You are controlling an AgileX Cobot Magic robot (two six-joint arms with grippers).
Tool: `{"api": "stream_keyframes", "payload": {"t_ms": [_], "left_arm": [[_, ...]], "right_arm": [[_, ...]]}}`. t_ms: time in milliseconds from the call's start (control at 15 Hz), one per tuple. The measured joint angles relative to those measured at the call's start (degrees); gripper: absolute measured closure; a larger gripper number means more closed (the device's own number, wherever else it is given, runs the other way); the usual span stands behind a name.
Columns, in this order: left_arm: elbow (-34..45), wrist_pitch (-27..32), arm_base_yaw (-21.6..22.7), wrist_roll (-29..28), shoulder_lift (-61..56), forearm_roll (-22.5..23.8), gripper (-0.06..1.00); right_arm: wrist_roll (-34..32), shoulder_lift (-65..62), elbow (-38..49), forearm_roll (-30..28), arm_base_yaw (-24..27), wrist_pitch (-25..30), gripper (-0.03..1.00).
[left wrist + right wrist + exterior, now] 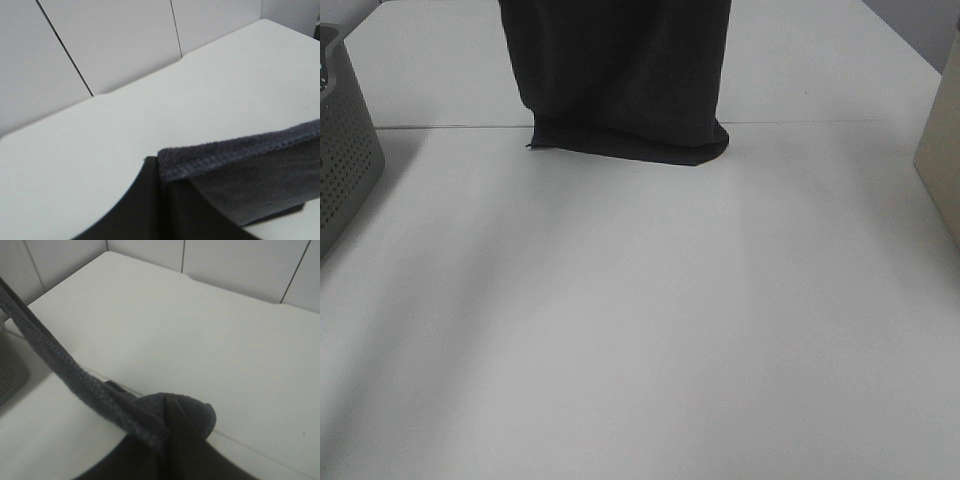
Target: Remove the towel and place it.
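The dark navy towel point(620, 70) hangs down from above the top edge of the exterior high view. Its lower end rests folded on the white table point(640, 320) at the back middle. Neither gripper shows in that view. In the left wrist view my left gripper point(160, 172) is shut on a corner of the towel point(250, 170), whose hemmed edge runs away from the dark fingers point(150, 200). In the right wrist view my right gripper point(167, 415) is shut on the towel point(192, 412), and a taut hem point(55, 357) stretches off from it.
A grey perforated basket point(345, 150) stands at the table's left edge and also shows in the right wrist view point(10, 377). A beige box point(942, 150) stands at the right edge. A seam point(820, 122) runs across the table at the back.
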State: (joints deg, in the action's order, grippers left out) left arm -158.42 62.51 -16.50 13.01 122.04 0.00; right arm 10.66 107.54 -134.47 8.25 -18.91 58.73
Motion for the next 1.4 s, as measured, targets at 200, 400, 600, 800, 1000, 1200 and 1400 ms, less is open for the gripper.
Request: {"api": "stream_keyframes", "payload": {"t_ms": [200,400,600,800,1000,1200,1400], "left_arm": [[0.40,6.70,0.00,-3.38,-2.69,-5.56,0.94],[12.78,6.93,0.00,-4.35,-7.05,-12.03,0.94],[32.95,7.22,-0.17,-4.13,-17.30,-13.06,0.94],[53.46,7.33,-0.52,-2.12,-30.25,-14.95,0.94],[65.78,7.10,-0.63,0.97,-37.24,-17.65,0.94],[78.67,6.65,-0.86,3.90,-45.55,-18.96,0.94],[86.92,6.07,-1.15,4.24,-51.05,-18.79,0.94]], "right_arm": [[0.06,-3.04,-0.06,2.29,0.00,10.31,0.96],[0.06,-7.22,7.10,2.92,0.00,11.06,0.96],[-0.17,-14.67,21.77,2.98,0.00,11.17,0.96],[-1.38,-24.18,34.78,4.35,-0.17,11.12,0.96],[-3.15,-30.83,44.29,5.50,-0.17,11.00,0.96],[-6.82,-36.55,55.29,7.73,-0.34,10.83,0.96],[-9.17,-41.31,64.00,11.52,-0.74,10.37,0.96]]}}
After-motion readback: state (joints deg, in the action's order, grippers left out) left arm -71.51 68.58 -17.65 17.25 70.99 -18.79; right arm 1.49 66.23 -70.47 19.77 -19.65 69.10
